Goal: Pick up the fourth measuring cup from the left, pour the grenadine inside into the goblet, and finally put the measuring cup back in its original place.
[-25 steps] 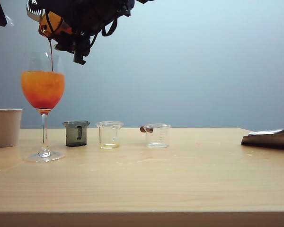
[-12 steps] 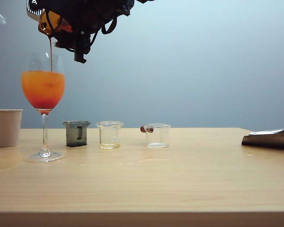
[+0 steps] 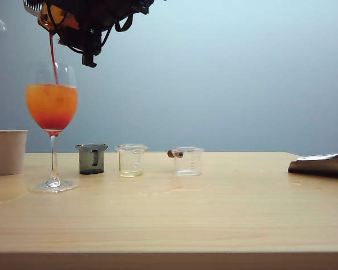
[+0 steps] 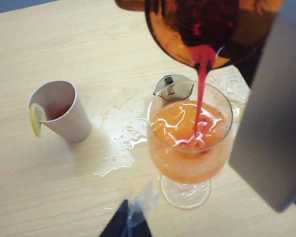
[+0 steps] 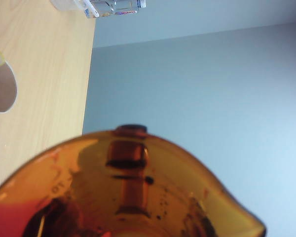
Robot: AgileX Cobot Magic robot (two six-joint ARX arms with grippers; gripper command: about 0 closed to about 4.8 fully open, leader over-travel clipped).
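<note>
High at the left of the exterior view my right gripper (image 3: 73, 22) is shut on the amber measuring cup (image 3: 53, 17) and holds it tipped over the goblet (image 3: 52, 107). A thin red stream of grenadine (image 3: 52, 56) falls into the orange drink, where a red layer lies at the bottom. The left wrist view shows the cup (image 4: 212, 24), the stream (image 4: 201, 89) and the goblet (image 4: 190, 143) from above. The cup (image 5: 128, 182) fills the lower part of the right wrist view, hiding the right gripper (image 5: 123, 222). My left gripper (image 4: 130, 222) hovers shut and empty higher than the goblet's rim.
A white paper cup (image 3: 7, 151) with a lemon slice stands left of the goblet. Right of it stand a dark grey cup (image 3: 91, 158) and two clear cups (image 3: 130, 160) (image 3: 187, 161). Spilled liquid (image 4: 121, 143) wets the table. A dark flat object (image 3: 321, 164) lies at the far right.
My right gripper has shifted the amber cup a little up and to the left and tipped it further. The red stream keeps falling, now slanted.
</note>
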